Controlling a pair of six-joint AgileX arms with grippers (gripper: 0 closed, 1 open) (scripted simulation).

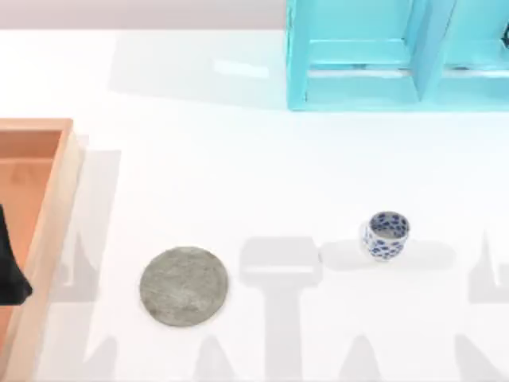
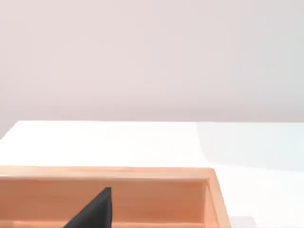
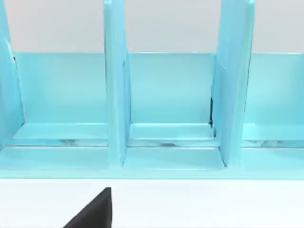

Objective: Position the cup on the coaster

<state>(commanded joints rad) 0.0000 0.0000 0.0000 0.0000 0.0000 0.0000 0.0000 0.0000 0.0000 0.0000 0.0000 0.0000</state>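
- A small handleless white ceramic cup with a blue floral pattern [image 1: 386,235] stands upright on the white table [image 1: 238,175], toward the right side and well apart from the flat round grey stone-like coaster [image 1: 184,286], which lies toward the left front.
- Nothing rests on the coaster; the task appears not yet begun, and the step in hand is judged to be reaching for the cup.
- A dark shape at the left edge of the top view, over the shallow light-wood tray [image 1: 48,199], looks like part of the left arm; how wide either arm's claw stands cannot be told.
- The left wrist view looks across the wooden tray [image 2: 142,173]; the right wrist view faces the turquoise partitioned rack [image 3: 171,95] that stands at the table's far right.
- The cup sits nearer the right arm's side, so that arm seems the natural choice for the pick.
- To do it well: descend with the claw spread wider than the cup, centre over the rim, and close gently on the wall so the narrow cup does not tip.
- Carry it level, clear of the table, and lower it onto the middle of the coaster, which is about twice as wide, before letting go.
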